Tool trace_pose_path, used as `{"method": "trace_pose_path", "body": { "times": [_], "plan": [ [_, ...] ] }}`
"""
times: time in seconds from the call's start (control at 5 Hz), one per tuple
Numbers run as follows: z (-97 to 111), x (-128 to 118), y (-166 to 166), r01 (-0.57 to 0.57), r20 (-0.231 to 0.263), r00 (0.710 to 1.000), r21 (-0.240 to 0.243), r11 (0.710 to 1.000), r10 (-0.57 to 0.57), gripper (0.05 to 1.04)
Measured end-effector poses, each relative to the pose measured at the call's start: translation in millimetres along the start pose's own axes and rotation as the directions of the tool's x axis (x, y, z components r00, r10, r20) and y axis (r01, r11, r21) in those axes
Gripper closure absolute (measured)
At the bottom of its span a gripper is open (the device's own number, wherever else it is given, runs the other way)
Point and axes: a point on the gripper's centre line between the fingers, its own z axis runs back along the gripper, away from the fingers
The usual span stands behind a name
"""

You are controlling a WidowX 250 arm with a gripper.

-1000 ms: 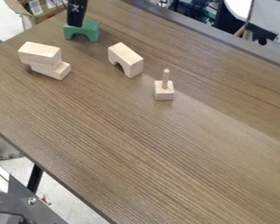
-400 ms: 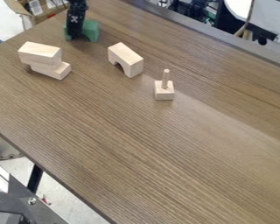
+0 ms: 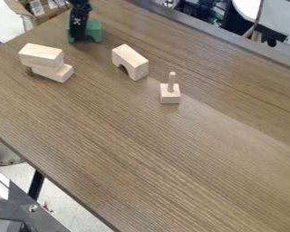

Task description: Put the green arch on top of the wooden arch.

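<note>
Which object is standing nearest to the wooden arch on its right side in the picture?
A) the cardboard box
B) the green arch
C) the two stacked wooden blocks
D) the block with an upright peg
D: the block with an upright peg stands just to the right of the wooden arch, while the green arch and the stacked blocks are on its left.

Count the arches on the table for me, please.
2: the green arch, partly behind the hand near the top of the view, and the wooden arch, between the stacked blocks and the peg block. The stack's hidden sides could conceal another cut-out.
</note>
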Motion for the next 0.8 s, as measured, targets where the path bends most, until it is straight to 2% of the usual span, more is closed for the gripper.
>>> {"method": "trace_pose_path", "body": {
  "times": [0.2, 0.4, 0.6, 0.8],
  "plan": [
    [16, -2, 6, 0.044, -0.051, 0.998, -0.003, 0.999, -0.044, 0.485],
    [61, -3, 13, 0.069, -0.104, 0.992, -0.088, 0.994, -0.078, 0.485],
    [88, -8, 23, 0.117, -0.119, 0.984, -0.143, 0.983, -0.134, 0.485],
    [93, -26, 33, 0.186, -0.109, 0.973, -0.151, 0.971, -0.204, 0.485]
  ]
}}
